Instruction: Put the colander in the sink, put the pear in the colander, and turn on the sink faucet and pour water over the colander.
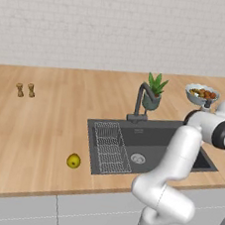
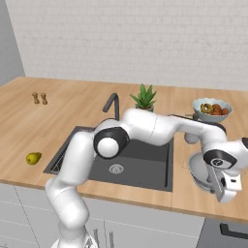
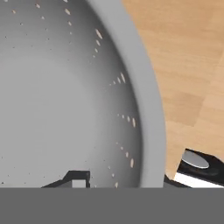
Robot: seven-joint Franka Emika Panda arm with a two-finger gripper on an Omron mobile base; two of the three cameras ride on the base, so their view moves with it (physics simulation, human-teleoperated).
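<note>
gripper: we see the gripper [image 3: 127,177] astride the colander's [image 3: 65,100] rim, one dark fingertip [image 3: 76,179] inside the bowl and the other outside it, jaws narrowed onto the wall between them
colander: we find the colander on the wooden counter [image 2: 193,193] to the right of the sink [image 2: 140,169], near the counter's front edge; in the right base view its light grey body [image 2: 198,169] sits under the white hand
pear: we see the pear [image 1: 73,160] lying on the counter left of the sink, close to the wire rack [image 1: 109,146] end, well apart from the colander
sink: dark grey basin with a round silver drain [image 1: 138,158]; the arm crosses over it
sink faucet: the sink faucet [image 1: 142,100] stands behind the basin
further back: we note a green potted plant [image 1: 154,92] just beside the faucet, a pale bowl of fruit [image 2: 212,110] behind the colander, and two small wooden shakers [image 1: 25,90] far left
</note>
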